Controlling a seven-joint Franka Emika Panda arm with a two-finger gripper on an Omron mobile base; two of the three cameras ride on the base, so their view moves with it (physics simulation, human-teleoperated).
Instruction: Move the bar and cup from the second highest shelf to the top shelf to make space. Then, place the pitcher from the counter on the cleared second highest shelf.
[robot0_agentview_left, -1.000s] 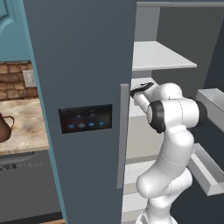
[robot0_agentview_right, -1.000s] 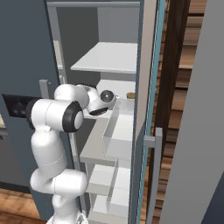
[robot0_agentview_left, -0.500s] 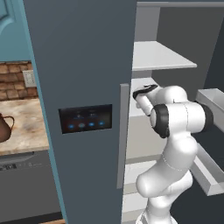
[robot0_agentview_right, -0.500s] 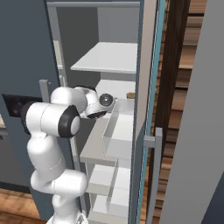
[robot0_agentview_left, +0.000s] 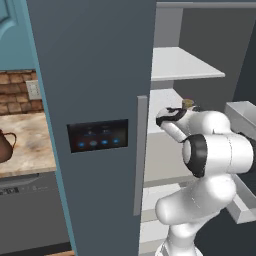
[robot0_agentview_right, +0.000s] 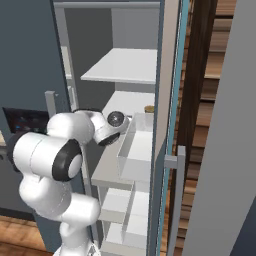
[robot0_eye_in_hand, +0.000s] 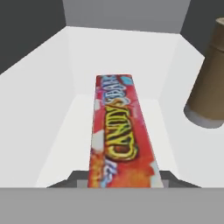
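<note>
Hand (robot0_eye_in_hand: 120, 183) is inside the tall cabinet, low over the second highest shelf (robot0_eye_in_hand: 57, 144). Its two dark tips sit on each side of the near end of the bar (robot0_eye_in_hand: 119, 131), about as far apart as the bar is wide. It looks like the hand has hold of the bar, with the jaws partly closed on it. Whether the bar is already off the shelf is hard to tell.

The bar is long and thin. Its long side runs straight away from the hand, toward the back wall of the cabinet. Its flat printed face looks up at the camera.

The bar looks light and stiff, like a wrapped candy bar. The wrapper may be a bit slippery. Holding it at one end means the far end could dip or swing, so a slow lift is likely best. A grip nearer the middle would be steadier.

The cup (robot0_eye_in_hand: 209, 83) stands on the same shelf, near the bar, off to the right in the hand view. It does not touch the bar.

The top shelf (robot0_agentview_right: 125, 67) is just above. The pitcher (robot0_agentview_left: 5, 147) waits on the surface (robot0_agentview_left: 27, 145), outside the cabinet.
</note>
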